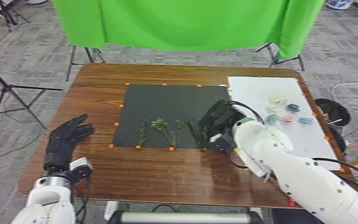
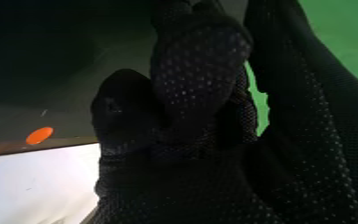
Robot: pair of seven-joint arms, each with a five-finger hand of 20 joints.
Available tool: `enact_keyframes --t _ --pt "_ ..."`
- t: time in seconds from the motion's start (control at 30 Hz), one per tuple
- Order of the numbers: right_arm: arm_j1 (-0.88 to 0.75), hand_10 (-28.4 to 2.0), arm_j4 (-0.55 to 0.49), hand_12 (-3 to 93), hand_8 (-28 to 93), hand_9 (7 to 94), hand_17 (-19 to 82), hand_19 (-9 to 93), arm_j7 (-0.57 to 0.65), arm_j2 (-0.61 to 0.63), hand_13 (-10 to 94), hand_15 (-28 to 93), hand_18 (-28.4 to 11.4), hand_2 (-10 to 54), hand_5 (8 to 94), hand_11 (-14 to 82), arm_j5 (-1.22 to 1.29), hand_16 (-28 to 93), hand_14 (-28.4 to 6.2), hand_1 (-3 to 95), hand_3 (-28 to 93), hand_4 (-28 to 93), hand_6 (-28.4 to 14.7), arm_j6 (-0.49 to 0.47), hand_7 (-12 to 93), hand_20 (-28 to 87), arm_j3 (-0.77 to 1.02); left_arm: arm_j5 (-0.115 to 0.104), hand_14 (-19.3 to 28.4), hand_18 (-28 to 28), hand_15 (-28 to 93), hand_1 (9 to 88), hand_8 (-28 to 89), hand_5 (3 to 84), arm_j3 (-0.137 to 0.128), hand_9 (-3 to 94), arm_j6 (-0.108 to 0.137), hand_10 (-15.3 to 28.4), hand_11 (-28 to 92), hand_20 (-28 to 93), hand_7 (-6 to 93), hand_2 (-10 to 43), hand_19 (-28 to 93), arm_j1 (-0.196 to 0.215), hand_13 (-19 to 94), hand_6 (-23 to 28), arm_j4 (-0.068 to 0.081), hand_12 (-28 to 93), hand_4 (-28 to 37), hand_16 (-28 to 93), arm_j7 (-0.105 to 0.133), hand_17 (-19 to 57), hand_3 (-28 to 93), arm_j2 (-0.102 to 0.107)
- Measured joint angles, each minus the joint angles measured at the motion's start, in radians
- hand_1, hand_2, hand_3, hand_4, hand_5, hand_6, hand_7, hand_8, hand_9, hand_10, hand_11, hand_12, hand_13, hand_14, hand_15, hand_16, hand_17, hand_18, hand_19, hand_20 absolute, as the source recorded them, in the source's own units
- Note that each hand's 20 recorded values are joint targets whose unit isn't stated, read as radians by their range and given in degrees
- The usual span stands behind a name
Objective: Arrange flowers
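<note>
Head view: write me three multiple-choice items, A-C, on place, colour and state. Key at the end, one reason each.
1. Where do the flower heads lie?
A) on the black mat
B) on the white sheet
C) on the floor

2. What colour is the cloth beyond the table?
A) red
B) blue
C) green

3. How is the left hand?
A) open
B) curled round a stem
C) pinching a flower head

Key:
1 B: the small blooms sit on the white surface at the table's right side.
2 C: the hanging cloth is bright green.
3 A: its fingers are extended, with nothing in them.
</note>
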Motion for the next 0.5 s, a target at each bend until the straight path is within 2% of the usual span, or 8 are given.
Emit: enact_keyframes --t 0.13,0.5 --pt "0.0 -14.5 -0.002 19.9 -8 80.7 70 86 0.004 0.002 94 46 -7.3 -9.5 64.3 23.1 0.0 30 -3.6 36.7 68 -1 0.7 -0.026 22 38 0.009 0.0 16.8 13.1 26 26.3 -9 51.5 0.0 53.0 0.0 13.7 23 19 15.8 22.2 13 0.0 44 -0.3 0.0 12 -25.2 -2 0.0 8.9 69 0.0" --pt "0.006 -15.7 -0.003 19.4 -8 77.0 69 87 0.009 0.007 93 45 -7.8 -9.5 62.3 20.2 0.001 31 -4.5 33.0 66 0 1.6 -0.101 15 37 0.054 0.0 16.8 13.1 26 26.7 -9 52.4 0.0 53.1 0.0 13.6 23 19 16.4 21.9 13 0.0 44 -1.5 0.0 12 -24.9 -2 0.001 8.9 69 -0.001"
